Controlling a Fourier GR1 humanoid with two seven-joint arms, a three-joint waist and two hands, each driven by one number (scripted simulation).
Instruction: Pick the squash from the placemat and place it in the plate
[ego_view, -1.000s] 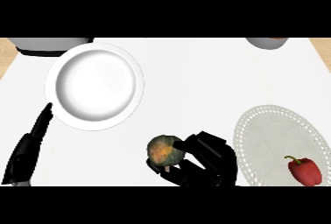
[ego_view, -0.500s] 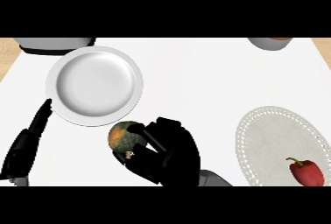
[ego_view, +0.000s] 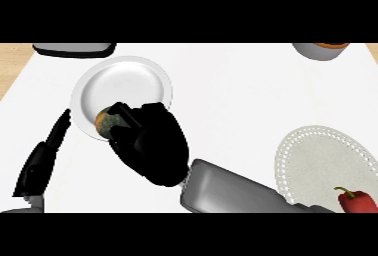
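The squash (ego_view: 105, 121), green and orange, shows at the near rim of the white plate (ego_view: 125, 85), held by my right hand (ego_view: 151, 142), whose black fingers curl round it and hide most of it. The hand reaches across from the lower right on its grey forearm (ego_view: 236, 192). My left hand (ego_view: 44, 157) rests open at the left edge, fingers straight and pointing up, just left of the plate. The pale lace-edged placemat (ego_view: 321, 160) lies at the right.
A red pepper (ego_view: 358, 200) lies on the placemat's near right part. A dark-rimmed grey tray (ego_view: 74, 48) sits at the top left and a bowl (ego_view: 321, 49) at the top right. The white counter ends at a wooden strip on the left.
My right hand has carried the squash up and to the left, from the counter's middle to the plate's near rim. The left hand has stayed put.
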